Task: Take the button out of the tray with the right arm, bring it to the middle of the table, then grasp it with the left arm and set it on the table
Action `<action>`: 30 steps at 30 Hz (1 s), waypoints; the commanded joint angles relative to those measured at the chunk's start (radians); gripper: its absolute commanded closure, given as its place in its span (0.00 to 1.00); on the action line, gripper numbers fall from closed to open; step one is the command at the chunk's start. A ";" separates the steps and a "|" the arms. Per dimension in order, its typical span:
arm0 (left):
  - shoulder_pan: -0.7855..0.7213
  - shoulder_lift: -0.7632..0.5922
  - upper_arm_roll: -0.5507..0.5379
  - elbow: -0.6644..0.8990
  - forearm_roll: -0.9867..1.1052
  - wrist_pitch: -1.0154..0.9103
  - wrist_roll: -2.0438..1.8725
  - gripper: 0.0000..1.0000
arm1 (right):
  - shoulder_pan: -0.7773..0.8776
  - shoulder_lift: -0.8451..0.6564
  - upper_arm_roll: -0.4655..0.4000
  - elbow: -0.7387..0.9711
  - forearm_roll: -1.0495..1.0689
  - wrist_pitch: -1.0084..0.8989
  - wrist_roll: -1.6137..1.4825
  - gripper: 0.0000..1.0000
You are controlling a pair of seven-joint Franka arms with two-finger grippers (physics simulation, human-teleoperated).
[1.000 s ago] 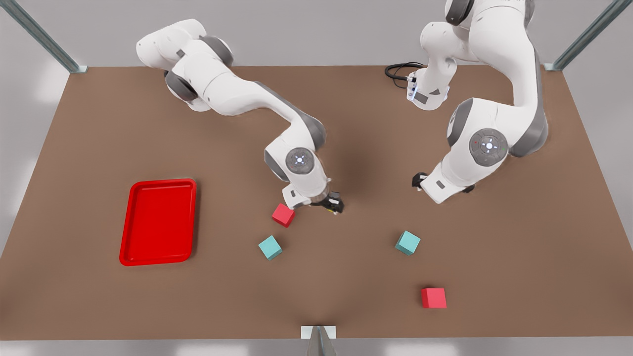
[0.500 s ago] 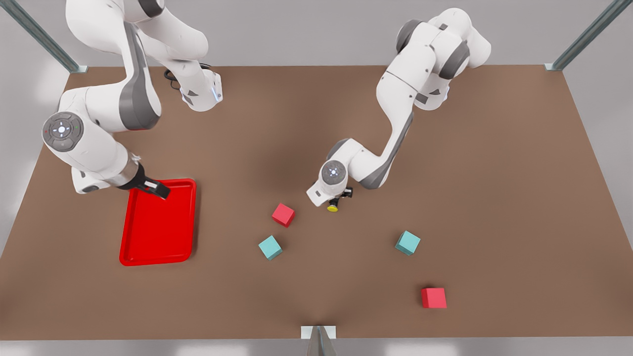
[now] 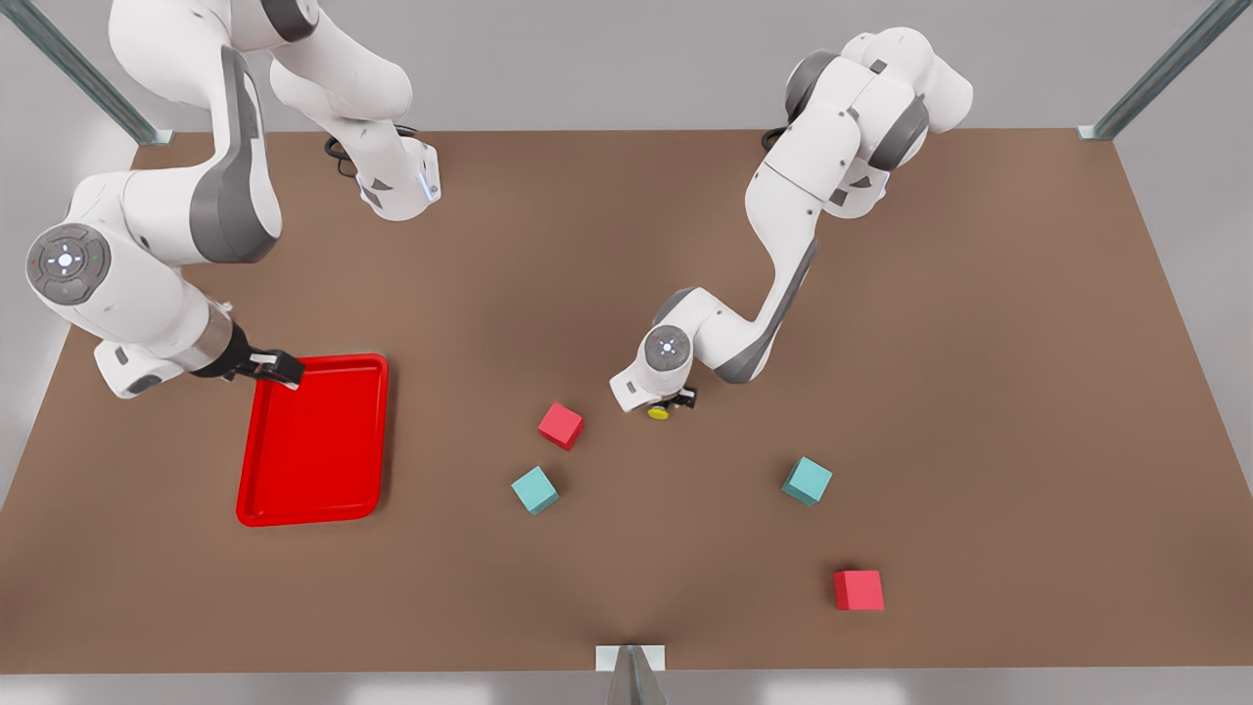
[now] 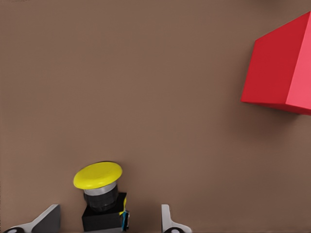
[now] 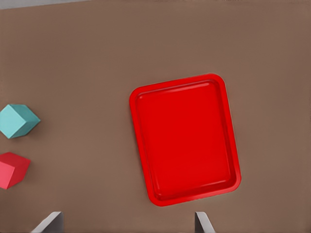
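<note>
The left arm is reaching low over the middle of the table [image 3: 979, 392], its left gripper [image 3: 673, 401] standing spread around the button [image 3: 659, 412] (yellow cap, dark base), fingers [image 4: 167, 221] apart from it on either side, beside a red cube [image 3: 560, 426]. The right gripper [image 3: 269, 367] is hanging wide open, holding nothing, over the far edge of the tray [image 3: 313, 441], its arm folded.

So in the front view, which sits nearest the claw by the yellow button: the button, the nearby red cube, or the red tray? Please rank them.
From the left claw:
1. Button, right at it, between its fingers.
2. Red cube, toward the front view's left.
3. Tray, farthest, at the front view's left.
</note>
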 commanded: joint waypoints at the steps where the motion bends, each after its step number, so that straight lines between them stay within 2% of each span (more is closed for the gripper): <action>1: 0.009 -0.001 0.000 -0.008 0.012 -0.004 0.158 0.00 | -0.001 -0.001 0.001 0.002 -0.010 -0.003 -0.215 0.00; 13: 0.021 0.010 0.000 -0.010 0.005 -0.004 0.176 0.01 | -0.001 0.001 0.001 0.007 -0.010 -0.003 -0.218 0.00; 15: 0.021 0.010 -0.002 -0.010 0.005 -0.004 0.176 0.12 | -0.001 0.001 0.001 0.007 -0.011 -0.003 -0.217 0.00; 20: 0.022 0.010 0.000 0.005 0.005 -0.007 0.175 0.22 | 0.002 0.001 0.001 0.007 -0.011 -0.003 -0.217 0.00; 21: 0.022 0.010 0.000 0.006 0.005 -0.009 0.175 0.30 | 0.002 0.001 0.001 0.007 -0.011 -0.003 -0.215 0.00; 23: 0.022 0.012 0.000 0.006 0.005 -0.009 0.175 0.36 | 0.005 0.002 0.001 0.007 -0.010 -0.003 -0.214 0.00; 25: 0.023 0.015 0.000 0.006 0.003 -0.009 0.175 0.41 | 0.008 0.004 0.001 0.007 -0.010 -0.003 -0.215 0.00; 30: 0.022 0.026 0.000 0.006 0.003 -0.029 0.172 0.42 | 0.007 0.004 0.001 0.007 -0.011 -0.003 -0.215 0.00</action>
